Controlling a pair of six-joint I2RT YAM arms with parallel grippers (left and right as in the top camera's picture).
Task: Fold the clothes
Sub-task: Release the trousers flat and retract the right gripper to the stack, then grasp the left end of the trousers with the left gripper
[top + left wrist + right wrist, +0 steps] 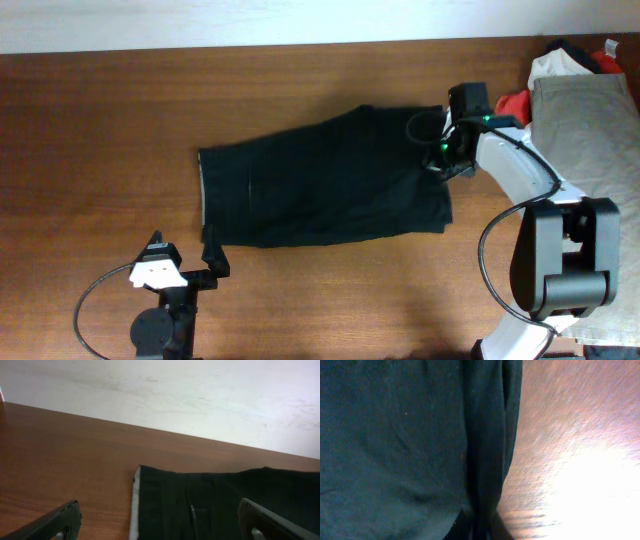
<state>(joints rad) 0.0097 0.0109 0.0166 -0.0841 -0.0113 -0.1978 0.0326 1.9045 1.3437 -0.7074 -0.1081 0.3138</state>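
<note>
Where the right gripper (481, 527) meets the cloth, its two fingers stand close together with a raised ridge of black fabric between them. I judge it to be pinching the right-hand edge of the black garment (325, 180), with bare table (570, 435) just to the outer side of that edge. Seen from above, this gripper (442, 160) sits about midway along the garment's right edge.

The garment lies flat in the middle of the table, its long axis running left to right and its right end tilted a little toward the wall (200, 395). Any fold across that axis would carry the held edge leftward over the cloth, and nothing lies on the garment to block that path.

The left gripper (212, 262) waits near the lower left corner, its fingers spread wide and holding nothing. From its wrist camera the garment's left edge, trimmed with a pale band (134, 510), lies just ahead between the fingers.

Behind the right arm, well clear of the fold path, a grey-beige garment (585, 130) is heaped with a red piece (515, 103) and a white piece (550, 68).
</note>
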